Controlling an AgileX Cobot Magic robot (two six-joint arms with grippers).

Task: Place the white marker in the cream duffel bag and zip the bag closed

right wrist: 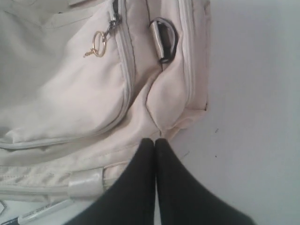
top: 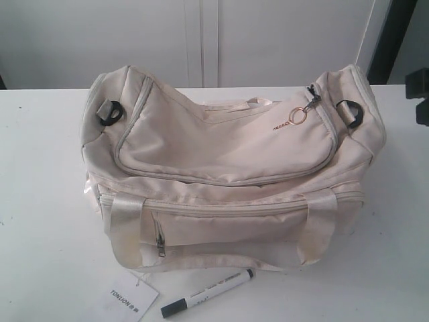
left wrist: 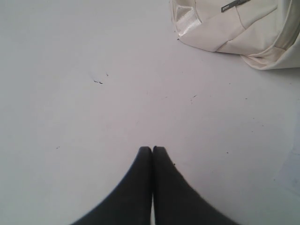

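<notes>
The cream duffel bag fills the middle of the white table, its curved top zipper run round to the gold ring pull near the right end. In front of the bag lies the white marker, dark cap pointing left. My left gripper is shut and empty over bare table, with a corner of the bag beyond it. My right gripper is shut and empty above the bag's right end, near the black end ring. The marker shows at that view's edge. Neither gripper shows in the exterior view.
A white paper tag with printed text lies beside the marker's cap. A small zip pocket sits on the bag's front, between satin strap handles. Part of my right arm shows at the right edge. A white wall backs the table.
</notes>
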